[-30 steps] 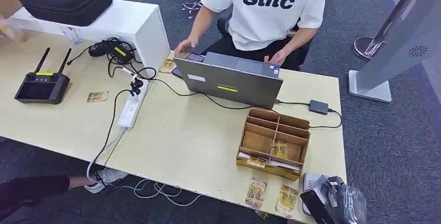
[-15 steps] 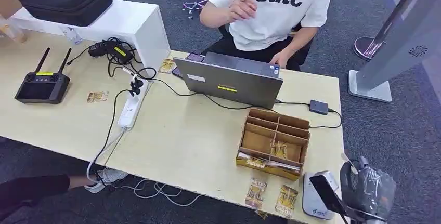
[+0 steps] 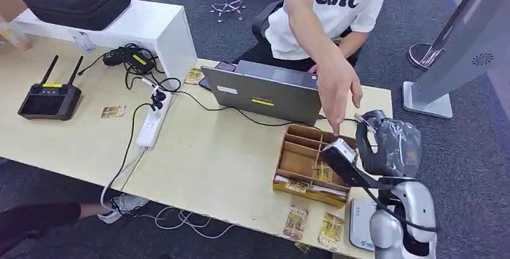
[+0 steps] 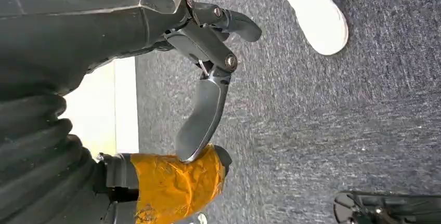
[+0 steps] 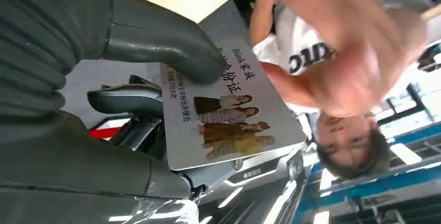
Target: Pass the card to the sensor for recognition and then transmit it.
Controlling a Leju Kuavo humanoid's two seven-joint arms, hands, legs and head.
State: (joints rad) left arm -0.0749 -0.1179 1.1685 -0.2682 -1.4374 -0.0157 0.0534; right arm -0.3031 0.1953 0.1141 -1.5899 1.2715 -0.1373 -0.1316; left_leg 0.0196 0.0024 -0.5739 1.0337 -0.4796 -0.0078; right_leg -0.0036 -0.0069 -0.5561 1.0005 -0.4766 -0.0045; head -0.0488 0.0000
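Over the table's [image 3: 204, 163] right edge we've got our right hand [image 3: 385, 145] raised above the wooden organizer [image 3: 316, 166], thumb [image 5: 156, 42] pressed down on the card [image 5: 229, 115] with the fingers under it, so the card is pinched flat. It shows printed text and small pictures of people in the right wrist view. A person's hand [image 3: 337, 88] reaches down toward it, just beside the card, but we can't tell if it's touching. Our left hand [image 4: 208, 78] hangs over the carpet with fingers loosely apart, holding nothing. A laptop [image 3: 264, 94] sits near the far edge, and the sensor [image 3: 361, 226] lies by the near right corner.
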